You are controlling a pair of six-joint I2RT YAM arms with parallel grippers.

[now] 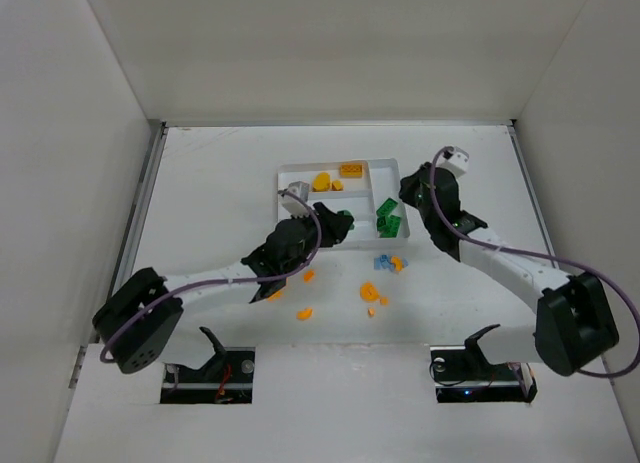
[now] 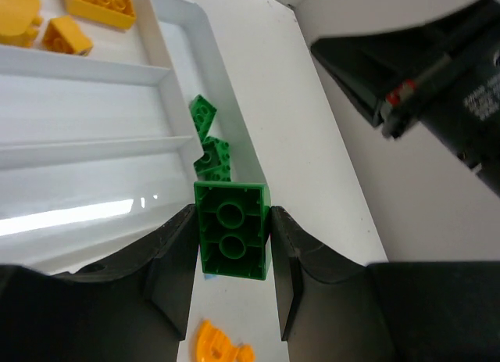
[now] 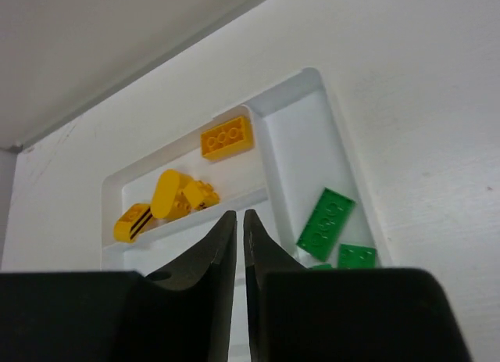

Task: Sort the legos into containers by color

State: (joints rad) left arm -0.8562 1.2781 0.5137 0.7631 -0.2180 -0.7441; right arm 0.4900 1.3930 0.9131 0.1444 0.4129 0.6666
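White worktop [image 1: 220,183], white walls all round. From above, the tray [image 1: 290,169] sits mid-worktop. The left gripper [image 1: 338,223] reaches over it, with a green brick [image 1: 346,220] in the jaws. The right gripper [image 1: 412,188] hangs at the tray's right side. Yellow pieces [image 1: 350,169] fill the far compartment and green bricks [image 1: 388,216] the right-hand one. Loose on the worktop in front of the tray are blue pieces [image 1: 386,263] and orange bits [image 1: 370,293].

Over to the left wrist: left gripper [image 2: 232,237], jaws clamped on the green brick [image 2: 232,245], its hollow underside to the camera, over the tray [image 2: 78,69]. Three green bricks [image 2: 209,139] lie in the section just beyond, with yellow pieces [image 2: 98,2] further on. One of the orange bits [image 2: 219,346] lies below, and the right arm [image 2: 437,80] looms upper right.

Right wrist: right gripper [image 3: 239,221], jaws pinched nearly together with nothing between them, short of the tray [image 3: 301,143]. Yellow pieces [image 3: 226,137] lie in one compartment, green bricks [image 3: 326,219] in the next.
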